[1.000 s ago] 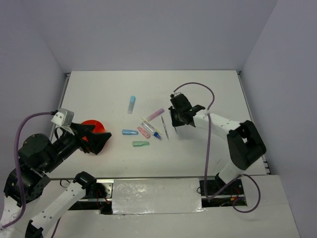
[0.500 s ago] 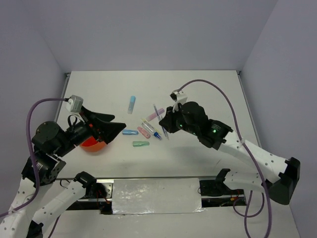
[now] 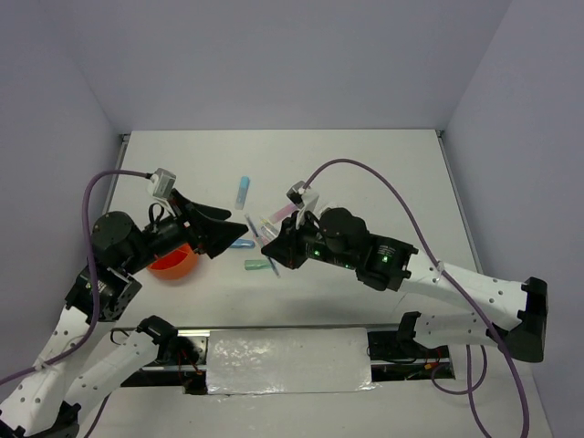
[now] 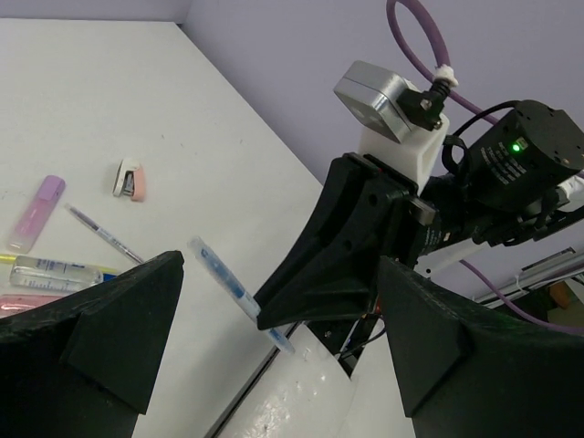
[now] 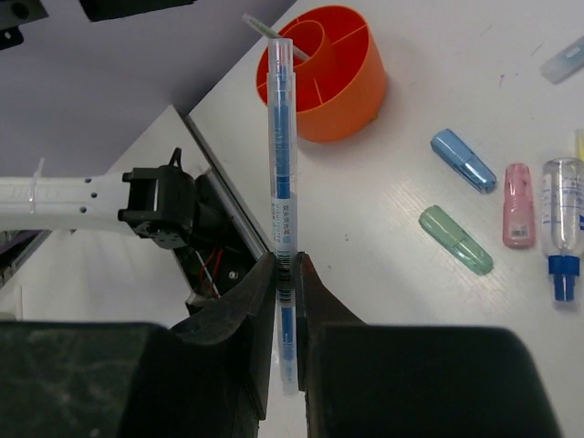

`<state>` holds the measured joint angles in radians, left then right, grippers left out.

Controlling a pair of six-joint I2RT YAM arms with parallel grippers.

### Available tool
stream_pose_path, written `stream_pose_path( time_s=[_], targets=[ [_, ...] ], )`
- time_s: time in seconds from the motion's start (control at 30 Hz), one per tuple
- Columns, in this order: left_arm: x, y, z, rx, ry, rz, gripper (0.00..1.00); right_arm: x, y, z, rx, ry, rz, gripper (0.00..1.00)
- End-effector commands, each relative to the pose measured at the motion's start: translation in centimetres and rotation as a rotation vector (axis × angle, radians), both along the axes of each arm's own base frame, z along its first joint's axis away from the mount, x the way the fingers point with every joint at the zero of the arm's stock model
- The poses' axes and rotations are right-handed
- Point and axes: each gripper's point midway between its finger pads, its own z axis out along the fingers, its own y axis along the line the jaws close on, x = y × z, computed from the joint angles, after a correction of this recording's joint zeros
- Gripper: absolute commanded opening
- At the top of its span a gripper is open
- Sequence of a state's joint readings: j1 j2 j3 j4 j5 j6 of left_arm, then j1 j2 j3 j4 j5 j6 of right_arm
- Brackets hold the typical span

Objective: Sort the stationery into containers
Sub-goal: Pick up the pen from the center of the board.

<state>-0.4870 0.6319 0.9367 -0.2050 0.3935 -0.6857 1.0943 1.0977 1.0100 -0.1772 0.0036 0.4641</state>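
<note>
In the right hand, fingers pinched narrow around it a little past its middle, a clear blue pen, held clear of the counter. Long axis straight up the right wrist view, in line with the fingers, far tip overlapping the near rim of the orange cup in that view. In the top view, same pen slanted from upper left to lower right, upper tip toward the left arm. Right arm stretched leftward across the counter, hand over the cluster of pastel pieces in the top view. Raised left hand with fingers spread wide and holding nothing, aimed at the right hand, the two close but apart. Cup standing on the counter under the left arm, divided inside, a thin grey pen poking out over its rim. Flat on the counter beside the cup: blue piece, green piece, pink piece, clear blue-capped tube. Farther off: lilac piece, second thin grey pen, light blue piece.
</note>
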Motion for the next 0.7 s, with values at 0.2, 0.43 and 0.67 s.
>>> stream_pose_path(
  time_s=[0.2, 0.43, 0.67],
  targets=[
    [0.7, -0.2, 0.1, 0.003, -0.038, 0.004, 0.99, -1.4, 1.9, 5.9, 0.139, -0.098, 0.035, 0.03],
    [1.2, -1.1, -0.9, 0.002, -0.002, -0.031, 0.96, -1.5, 2.9, 6.3, 0.15, -0.128, 0.048, 0.04],
    [0.1, -2.2, 0.0, -0.031, -0.028, -0.125, 0.48, -1.7, 4.5, 7.2, 0.155, -0.171, 0.103, 0.04]
  ],
)
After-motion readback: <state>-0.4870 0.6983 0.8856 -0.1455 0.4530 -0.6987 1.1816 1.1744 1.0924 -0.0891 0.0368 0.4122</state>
